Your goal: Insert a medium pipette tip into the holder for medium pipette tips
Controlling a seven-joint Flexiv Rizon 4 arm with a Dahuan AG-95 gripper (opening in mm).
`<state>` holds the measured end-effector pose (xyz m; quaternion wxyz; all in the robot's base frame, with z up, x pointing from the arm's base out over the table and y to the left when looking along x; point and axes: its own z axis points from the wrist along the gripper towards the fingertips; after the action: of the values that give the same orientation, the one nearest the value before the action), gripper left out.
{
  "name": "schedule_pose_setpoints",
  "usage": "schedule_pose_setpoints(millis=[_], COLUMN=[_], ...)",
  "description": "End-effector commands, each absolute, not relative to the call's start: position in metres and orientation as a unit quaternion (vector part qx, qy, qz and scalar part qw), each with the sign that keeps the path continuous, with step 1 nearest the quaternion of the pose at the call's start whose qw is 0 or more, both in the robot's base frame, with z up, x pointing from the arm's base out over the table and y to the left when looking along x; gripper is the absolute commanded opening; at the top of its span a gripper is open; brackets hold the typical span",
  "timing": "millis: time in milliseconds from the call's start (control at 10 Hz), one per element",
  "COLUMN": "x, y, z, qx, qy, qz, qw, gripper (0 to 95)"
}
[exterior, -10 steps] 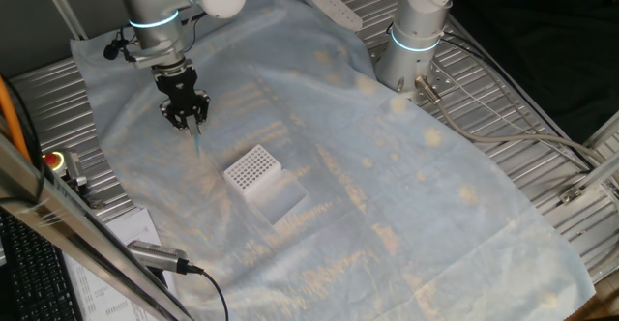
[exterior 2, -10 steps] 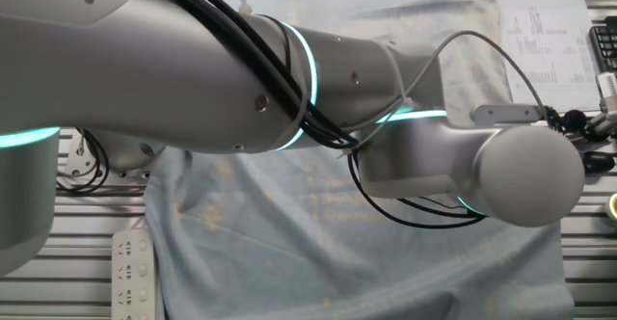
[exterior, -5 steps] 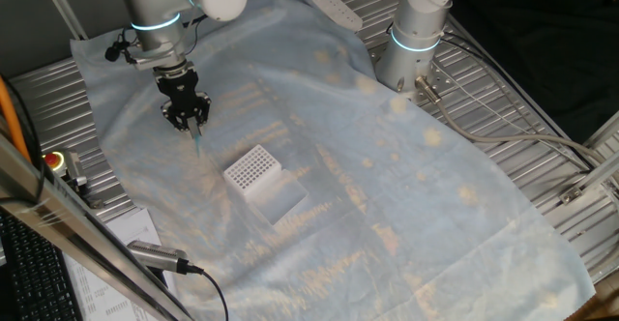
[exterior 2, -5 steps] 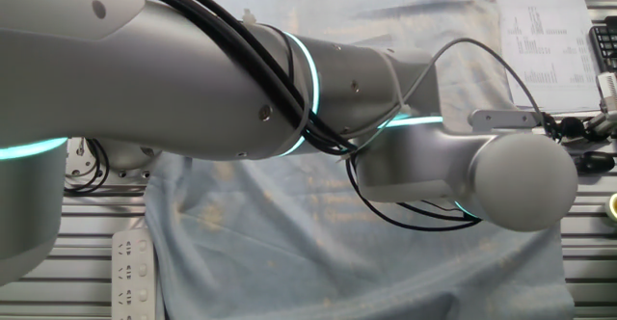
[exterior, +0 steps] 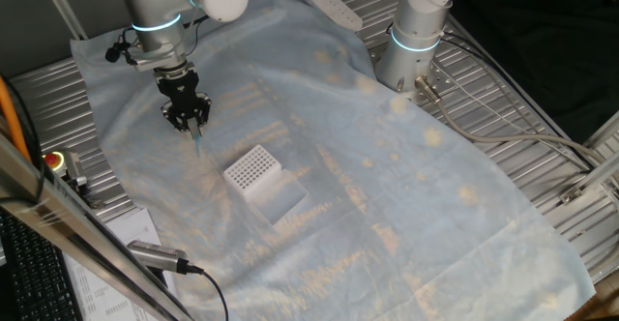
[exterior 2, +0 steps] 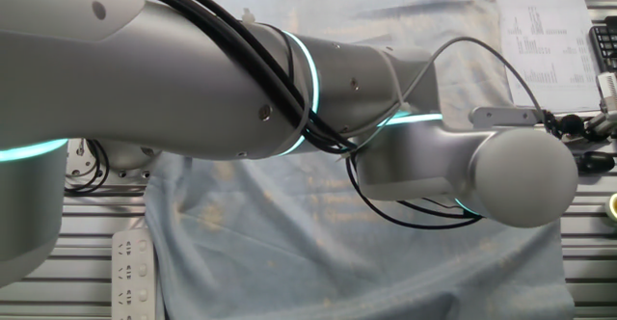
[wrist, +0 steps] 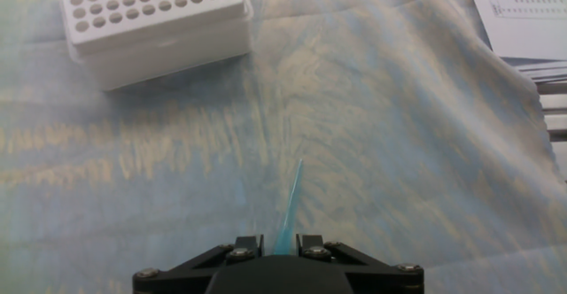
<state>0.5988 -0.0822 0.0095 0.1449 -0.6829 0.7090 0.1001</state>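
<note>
Gripper hangs above the cloth-covered counter, jaws narrow and pinched on the medium pipette tip. In the hand view the tip sticks out from between the two fingers, teal, tapering to a point, tilted slightly right, thin end toward the cloth. Can't tell if that end touches the cloth or clears it.

Holder for medium pipette tips sits on the cloth, apart from the gripper, toward the camera and to the right of it in the fixed view that shows the whole counter. White block, grid of dark holes on top, paler translucent base. In the hand view the holder is at the upper left, well off the line of the tip; the holes look empty from here.

Printed paper sheets lie at the upper right edge of the hand view, off the cloth.

The other fixed view is mostly filled by the arm body; gripper, tip and holder are hidden there
</note>
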Motion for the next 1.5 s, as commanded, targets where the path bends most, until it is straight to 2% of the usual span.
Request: schedule_pose_setpoints(millis=[100,1300,1400,1500], x=[0.5973,0.5959,0.5959,0.5959], y=[-0.0834,-0.0841,-0.0841,-0.084], z=[0.0094,0.006,0.0061,0.0063], qx=[-0.683,-0.675,-0.675,-0.675], qy=[0.709,0.715,0.714,0.714], qz=[0.099,0.098,0.097,0.098], qw=[0.145,0.155,0.155,0.155], gripper=[19.0,19.0,0.0,0.0])
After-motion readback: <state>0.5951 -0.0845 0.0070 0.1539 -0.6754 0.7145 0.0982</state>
